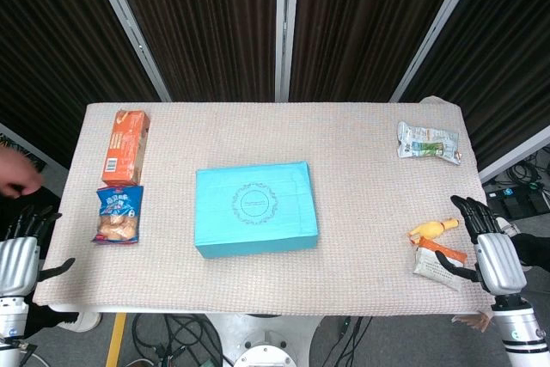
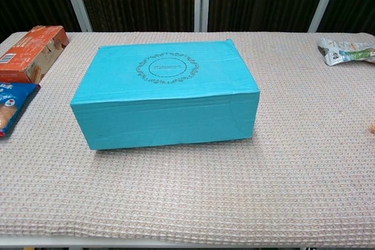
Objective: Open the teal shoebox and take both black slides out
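Observation:
The teal shoebox [image 1: 254, 207] [image 2: 166, 96] stands closed in the middle of the table, its lid printed with a round ornament. The black slides are hidden inside it. My left hand [image 1: 21, 251] hovers off the table's front left corner, fingers spread, holding nothing. My right hand [image 1: 491, 248] hangs by the front right corner, fingers apart and empty. Both hands are well away from the box, and neither shows in the chest view.
An orange carton [image 1: 125, 145] [image 2: 30, 52] and a blue snack bag [image 1: 119, 213] [image 2: 12, 106] lie at the left. A white-green packet [image 1: 427, 143] [image 2: 347, 51] sits at the far right; a yellow toy [image 1: 432, 230] and an orange-white pouch [image 1: 436, 260] lie by my right hand. A person's hand [image 1: 17, 176] shows at the left edge.

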Available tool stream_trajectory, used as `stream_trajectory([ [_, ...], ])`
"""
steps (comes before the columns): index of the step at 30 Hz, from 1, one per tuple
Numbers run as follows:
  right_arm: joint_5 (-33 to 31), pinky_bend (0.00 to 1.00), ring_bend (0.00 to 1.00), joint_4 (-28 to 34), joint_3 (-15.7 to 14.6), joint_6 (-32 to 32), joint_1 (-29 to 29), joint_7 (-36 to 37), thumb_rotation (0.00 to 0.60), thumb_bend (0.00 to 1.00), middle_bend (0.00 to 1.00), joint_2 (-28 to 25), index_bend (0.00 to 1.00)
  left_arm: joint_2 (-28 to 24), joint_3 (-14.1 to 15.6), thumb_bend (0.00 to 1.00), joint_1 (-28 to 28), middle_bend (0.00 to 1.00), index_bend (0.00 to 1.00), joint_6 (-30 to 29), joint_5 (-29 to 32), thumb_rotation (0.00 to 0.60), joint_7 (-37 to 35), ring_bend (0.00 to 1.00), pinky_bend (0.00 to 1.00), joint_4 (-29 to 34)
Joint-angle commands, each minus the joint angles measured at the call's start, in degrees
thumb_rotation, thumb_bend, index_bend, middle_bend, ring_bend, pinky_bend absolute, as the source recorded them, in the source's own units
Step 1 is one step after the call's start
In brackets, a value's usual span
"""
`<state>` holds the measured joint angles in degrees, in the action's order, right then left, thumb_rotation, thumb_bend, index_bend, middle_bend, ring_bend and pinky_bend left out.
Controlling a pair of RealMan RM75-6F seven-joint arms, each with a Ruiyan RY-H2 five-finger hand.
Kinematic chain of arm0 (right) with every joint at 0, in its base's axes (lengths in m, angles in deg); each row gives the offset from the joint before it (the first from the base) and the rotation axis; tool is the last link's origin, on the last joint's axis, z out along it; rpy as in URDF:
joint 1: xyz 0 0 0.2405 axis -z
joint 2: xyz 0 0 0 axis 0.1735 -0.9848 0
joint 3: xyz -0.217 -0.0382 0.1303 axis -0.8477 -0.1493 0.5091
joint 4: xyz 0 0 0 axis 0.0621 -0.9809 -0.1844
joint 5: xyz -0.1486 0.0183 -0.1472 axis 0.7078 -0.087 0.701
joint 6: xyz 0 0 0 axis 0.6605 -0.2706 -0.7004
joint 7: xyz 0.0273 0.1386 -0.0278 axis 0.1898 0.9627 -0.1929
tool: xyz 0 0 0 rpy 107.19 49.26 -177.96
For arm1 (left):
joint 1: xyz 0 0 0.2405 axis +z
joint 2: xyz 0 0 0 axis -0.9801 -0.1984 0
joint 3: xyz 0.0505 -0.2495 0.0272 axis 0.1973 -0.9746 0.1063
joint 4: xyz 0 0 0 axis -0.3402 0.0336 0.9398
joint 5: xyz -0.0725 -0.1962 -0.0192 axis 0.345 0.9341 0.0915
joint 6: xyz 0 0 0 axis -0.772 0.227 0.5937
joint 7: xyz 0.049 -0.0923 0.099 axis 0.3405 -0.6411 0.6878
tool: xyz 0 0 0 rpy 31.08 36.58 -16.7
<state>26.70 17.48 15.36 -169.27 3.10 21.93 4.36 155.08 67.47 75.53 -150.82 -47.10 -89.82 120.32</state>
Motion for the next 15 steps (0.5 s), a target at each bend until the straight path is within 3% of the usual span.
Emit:
stream_trajectory([
  [1,0.01,0.00,0.00,-0.05,0.06,0.30,-0.29,-0.15,0.600,0.16,0.07,0.04,0.05,0.03,0.05,0.00,-0.02,0.13,0.23,0.17,0.04,0.600,0.10,0.04,0.14,0.03],
  [10,0.84,0.00,0.00,-0.60,0.60,3.60,-3.27,-0.97,0.600,0.16,0.07,-0.02,0.05,-0.22,-0.12,0.00,-0.51,0.13,0.23,1.13,0.13,0.600,0.23,0.04,0.14,0.54],
  [15,1.08,0.00,0.00,-1.64,2.68,10.82,-9.64,-1.60,0.600,0.10,0.07,0.40,0.05,-0.26,-0.30,0.00,-0.68,0.13,0.23,0.91,-0.16,0.600,0.61,0.04,0.14,1.23],
])
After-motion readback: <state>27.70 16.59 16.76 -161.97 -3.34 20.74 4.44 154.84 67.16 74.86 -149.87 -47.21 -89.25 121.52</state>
